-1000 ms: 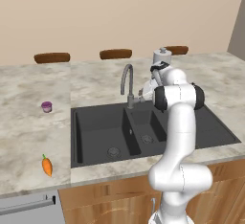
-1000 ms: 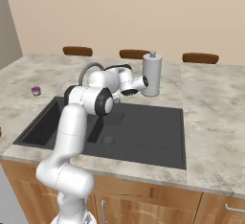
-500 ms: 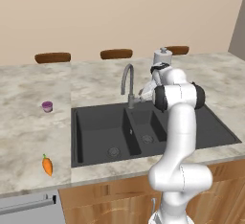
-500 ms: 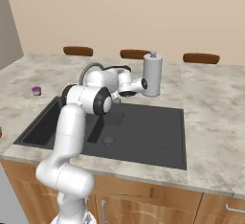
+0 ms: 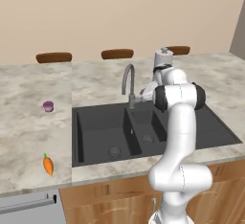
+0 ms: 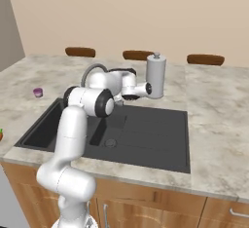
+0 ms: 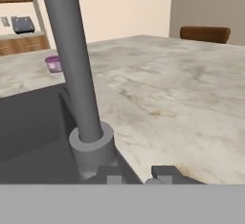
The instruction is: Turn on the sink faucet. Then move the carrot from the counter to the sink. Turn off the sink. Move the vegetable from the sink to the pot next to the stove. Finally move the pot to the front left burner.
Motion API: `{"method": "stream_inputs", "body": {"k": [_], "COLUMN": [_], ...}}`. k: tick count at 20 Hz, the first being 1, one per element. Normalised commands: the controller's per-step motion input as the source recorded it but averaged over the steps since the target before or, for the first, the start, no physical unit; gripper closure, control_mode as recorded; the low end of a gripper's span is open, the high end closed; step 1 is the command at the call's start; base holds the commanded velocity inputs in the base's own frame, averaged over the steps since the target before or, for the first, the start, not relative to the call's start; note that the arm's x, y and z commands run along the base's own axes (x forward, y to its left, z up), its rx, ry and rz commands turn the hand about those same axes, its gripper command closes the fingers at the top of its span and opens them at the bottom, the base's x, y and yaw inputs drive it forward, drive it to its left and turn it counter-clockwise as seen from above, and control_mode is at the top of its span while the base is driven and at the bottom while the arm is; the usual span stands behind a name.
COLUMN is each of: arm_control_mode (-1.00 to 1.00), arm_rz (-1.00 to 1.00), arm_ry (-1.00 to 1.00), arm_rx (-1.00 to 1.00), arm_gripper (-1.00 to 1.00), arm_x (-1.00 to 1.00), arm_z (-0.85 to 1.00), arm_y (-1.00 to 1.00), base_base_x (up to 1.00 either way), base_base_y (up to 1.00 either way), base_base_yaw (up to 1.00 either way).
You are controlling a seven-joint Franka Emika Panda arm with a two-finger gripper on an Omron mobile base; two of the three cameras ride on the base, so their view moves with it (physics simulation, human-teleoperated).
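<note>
— Where's it up to, then?

— First step, I'd say: getting the water on. From the hand's own camera the gripper (image 7: 139,175) sits right at the foot of the sink faucet (image 7: 79,94), its two dark tips close together. Whether they're pinched on the little lever I can't tell; the lever is out of sight below the tips.

— No water yet?

— None that I can see running from the spout into the sink (image 5: 98,132). So the next move calls for a short nudge or swing of that lever at the base, kept gentle, without shoving the spout itself round.

— And the carrot?

— The carrot (image 5: 48,164) is on the counter (image 5: 28,127) by the front edge, left of the basin, well apart from the arm. Further back there's the purple cup (image 5: 48,106), and the paper-towel roll (image 6: 156,75) behind the sink.

— Anything different from a second ago?

— The arm has barely shifted and the carrot and cup haven't moved. The fingers have drawn closer together.
</note>
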Motion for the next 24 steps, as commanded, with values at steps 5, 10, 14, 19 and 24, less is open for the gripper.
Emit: {"method": "stream_inputs", "body": {"k": [5, 10, 14, 19, 24], "arm_control_mode": [-1.0, -1.0, -1.0, -1.0, -1.0], "arm_rz": [0.0, 0.0, 0.0, 0.0, 0.0], "arm_ry": [0.0, 0.01, 0.02, 0.02, 0.02], "arm_rx": [0.04, 0.03, 0.02, 0.02, 0.04], "arm_gripper": [1.0, 1.0, 1.0, 1.0, 1.0], "arm_x": [0.03, 0.01, 0.0, 0.0, 0.0], "arm_z": [-0.43, -0.48, -0.52, -0.54, -0.41], "arm_y": [-0.75, -0.71, -0.68, -0.66, -0.52], "base_base_x": [0.0, 0.0, 0.0, 0.0, 0.0], "base_base_y": [0.0, 0.0, 0.0, 0.0, 0.0], "base_base_yaw": [0.0, 0.0, 0.0, 0.0, 0.0]}}
